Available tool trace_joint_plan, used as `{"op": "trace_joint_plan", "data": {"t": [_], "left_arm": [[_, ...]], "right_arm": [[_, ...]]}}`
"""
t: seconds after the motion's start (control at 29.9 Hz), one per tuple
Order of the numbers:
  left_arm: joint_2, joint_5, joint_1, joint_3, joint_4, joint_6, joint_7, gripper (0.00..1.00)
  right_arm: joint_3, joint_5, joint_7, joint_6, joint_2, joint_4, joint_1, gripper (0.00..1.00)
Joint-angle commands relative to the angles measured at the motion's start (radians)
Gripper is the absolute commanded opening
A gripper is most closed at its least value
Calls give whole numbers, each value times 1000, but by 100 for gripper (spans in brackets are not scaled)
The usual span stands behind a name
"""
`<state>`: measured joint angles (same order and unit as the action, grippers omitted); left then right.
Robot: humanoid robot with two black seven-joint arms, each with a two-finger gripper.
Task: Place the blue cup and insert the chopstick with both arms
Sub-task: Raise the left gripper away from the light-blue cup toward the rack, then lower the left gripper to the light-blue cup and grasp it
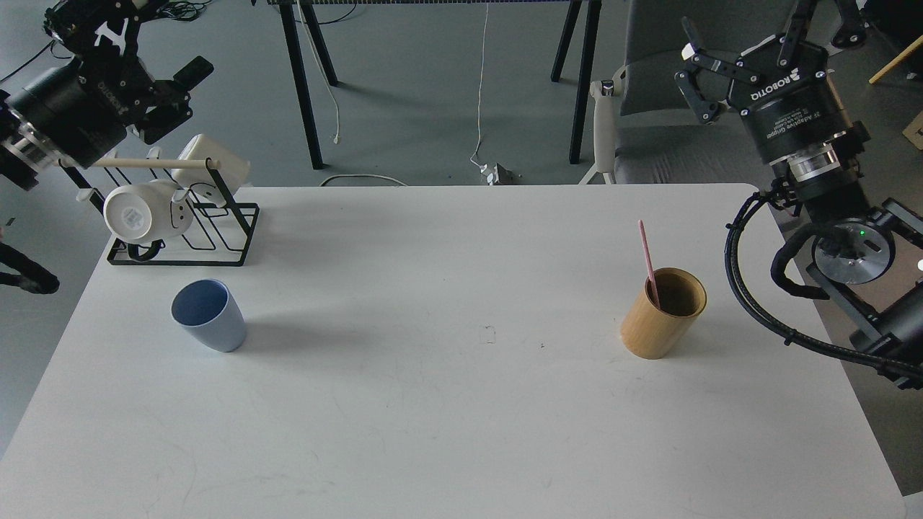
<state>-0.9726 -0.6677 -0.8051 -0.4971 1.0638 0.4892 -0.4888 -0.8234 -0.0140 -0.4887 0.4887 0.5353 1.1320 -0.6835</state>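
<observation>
The blue cup (209,315) stands upright on the white table (461,404) at the left, with nothing touching it. Over at the right, the pinkish chopstick (647,256) leans inside a tan bamboo cup (662,313). My left gripper (126,36) is raised beyond the table's far left corner, above the mug rack, open and empty. My right gripper (764,32) is high past the far right corner, well above and behind the bamboo cup, with its fingers spread open and holding nothing.
A black wire rack (184,231) with a pale wooden rod and two white mugs (137,213) sits at the table's far left. A grey chair (649,86) and black table legs (303,86) stand behind the table.
</observation>
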Motion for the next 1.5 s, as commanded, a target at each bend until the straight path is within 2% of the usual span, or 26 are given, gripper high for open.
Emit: {"op": "trace_joint_plan", "data": {"t": [0.0,0.17,0.4,0.6,0.94,1.14,1.47], "left_arm": [[-103,-159,-26,129,13,-1,0,99],[-132,-390,-25,221,13,-83,0,100],[-104,-607,-16,377,-103,-187,0,99],[-26,-716,-14,422,-188,-192,0,99],[75,-721,24,422,-214,-193,0,99],[84,-721,55,423,-246,-241,0,98],[101,-721,93,423,-308,-244,0,95]], "right_arm": [[0,0,0,0,2,0,16,96],[0,0,0,0,2,-1,30,96],[0,0,0,0,2,-3,41,96],[-2,0,0,0,3,-5,51,96],[-6,0,0,0,22,-5,67,96],[-8,0,0,0,32,-5,74,97],[-8,0,0,0,32,-6,76,96]]}}
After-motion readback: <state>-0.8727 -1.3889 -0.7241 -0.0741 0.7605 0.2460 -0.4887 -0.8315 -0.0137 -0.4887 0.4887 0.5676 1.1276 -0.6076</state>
